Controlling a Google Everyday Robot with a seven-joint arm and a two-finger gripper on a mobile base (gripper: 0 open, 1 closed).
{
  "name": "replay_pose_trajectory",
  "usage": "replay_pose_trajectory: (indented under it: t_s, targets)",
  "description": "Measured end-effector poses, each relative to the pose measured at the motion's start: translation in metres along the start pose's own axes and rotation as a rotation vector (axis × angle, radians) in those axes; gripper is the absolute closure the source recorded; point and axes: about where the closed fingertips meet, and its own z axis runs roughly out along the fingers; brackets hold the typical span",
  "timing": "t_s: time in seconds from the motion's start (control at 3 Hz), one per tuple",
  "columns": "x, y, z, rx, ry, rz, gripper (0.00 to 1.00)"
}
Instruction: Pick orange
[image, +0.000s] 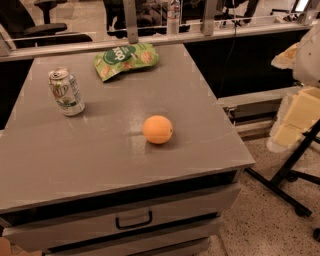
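Observation:
The orange (157, 129) is a round, smooth fruit that sits on the grey cabinet top (100, 160), right of centre and toward the front. Nothing touches it. My gripper (296, 118) shows as pale cream parts of my arm at the right edge of the camera view. It is off the cabinet, well to the right of the orange and well above it. It holds nothing that I can see.
A green-and-white soda can (66, 92) stands upright at the left. A green snack bag with orange spots (126, 59) lies at the back. A black stand leg (290, 167) crosses the floor at right. Drawers with a handle (133, 220) face front.

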Motion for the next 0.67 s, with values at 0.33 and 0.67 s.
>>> replay_pose_trajectory:
  t_s: [0.33, 0.67]
  targets:
    - [-0.016, -0.002, 0.026, 0.004, -0.181, 0.047, 0.00]
    - [-0.040, -0.002, 0.040, 0.000, -0.370, 0.073, 0.00]
